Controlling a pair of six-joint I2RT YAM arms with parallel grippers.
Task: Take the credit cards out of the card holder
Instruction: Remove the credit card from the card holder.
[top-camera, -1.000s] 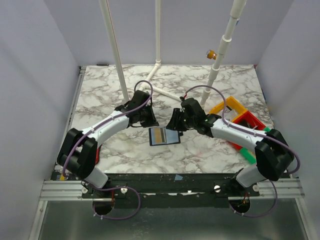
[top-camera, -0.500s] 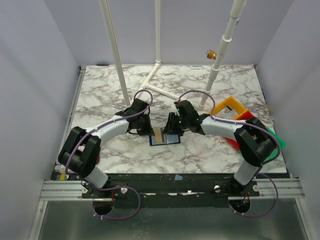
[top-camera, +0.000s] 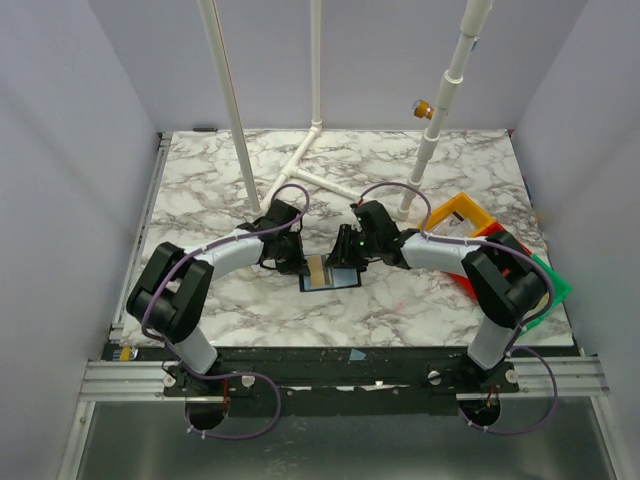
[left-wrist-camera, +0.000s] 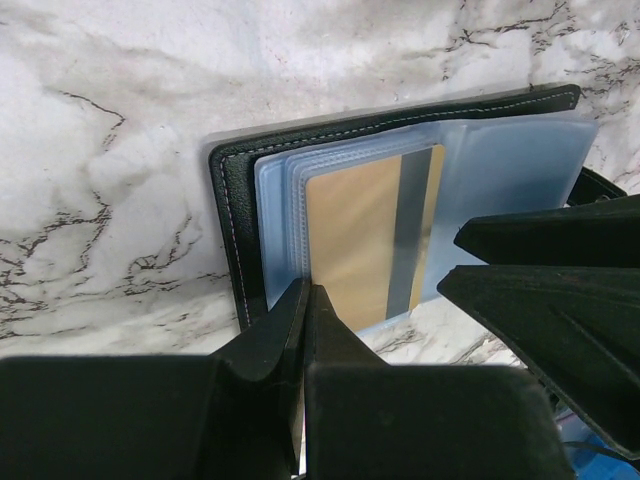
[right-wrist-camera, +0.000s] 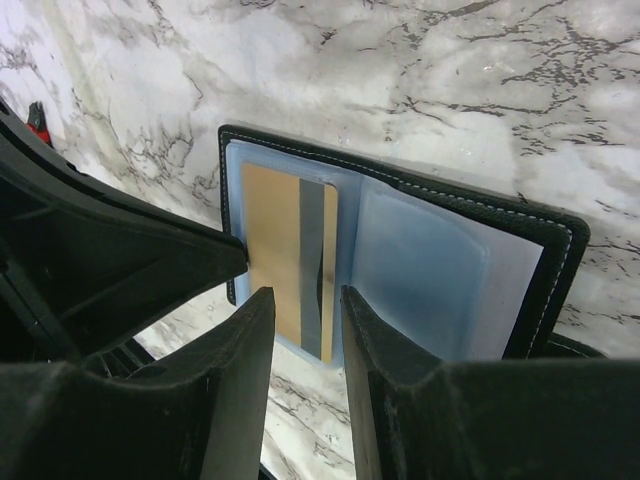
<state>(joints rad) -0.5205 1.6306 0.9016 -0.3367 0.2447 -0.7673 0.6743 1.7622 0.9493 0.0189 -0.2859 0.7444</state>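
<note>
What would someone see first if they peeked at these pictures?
Probably the open black folding card holder lying mid-table on the white marble table, with a tan-gold card showing through its bluish clear sleeves. The left gripper, shut, and the right gripper, open, sit right over it. Bright yellow, red and green bins line the table's right edge.

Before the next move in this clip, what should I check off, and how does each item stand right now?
1. Card holder lies open, sleeves facing up: ok.
2. Tan card is in the holder, stripe showing: ok.
3. Left gripper is shut, tip at the holder's near edge: ok.
4. Left gripper pressing the holder down: cannot tell.
5. Right gripper has its jaws apart over the card's near end: ok.
6. More cards behind the tan one: cannot tell.
</note>
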